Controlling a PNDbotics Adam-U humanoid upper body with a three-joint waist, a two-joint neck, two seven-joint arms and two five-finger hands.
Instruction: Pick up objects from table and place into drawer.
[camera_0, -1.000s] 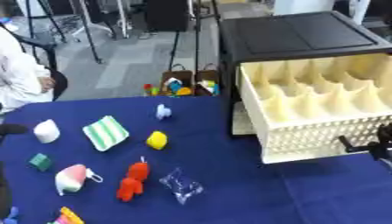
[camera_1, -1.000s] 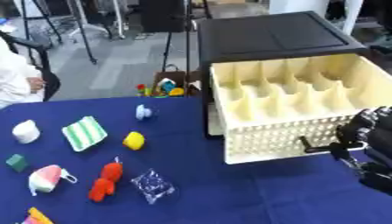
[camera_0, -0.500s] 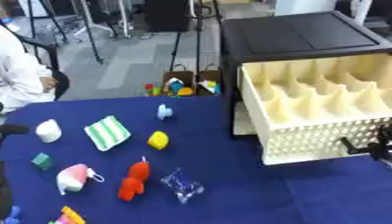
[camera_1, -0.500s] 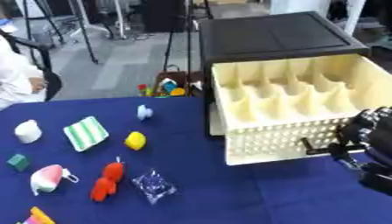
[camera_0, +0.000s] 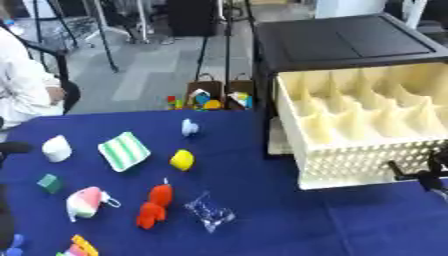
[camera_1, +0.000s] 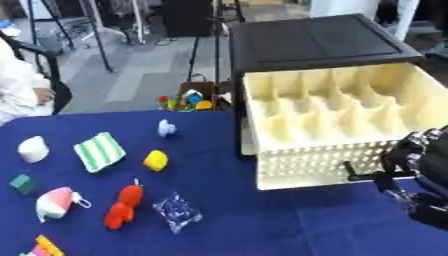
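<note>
So far only the opening is done, by my reckoning: the drawer (camera_1: 332, 135) stands pulled well out of the black cabinet (camera_1: 315, 42), its compartments bare as far as I can see, and nothing has gone in yet. My right hand (camera_1: 418, 165) sits at the drawer's front near the dark handle (camera_1: 363, 176); whether its fingers are curled on that handle or merely beside it I cannot tell. Everything to be moved lies on the blue table (camera_1: 262, 225), well apart from the drawer: a white lump (camera_0: 56, 148), striped cloth (camera_0: 123, 151), yellow piece (camera_0: 182, 160), red toy (camera_0: 154, 206), clear packet (camera_0: 210, 216). My right eye shows much of that hand; my left eye catches only its edge. My left hand shows only in part, in my left eye.
</note>
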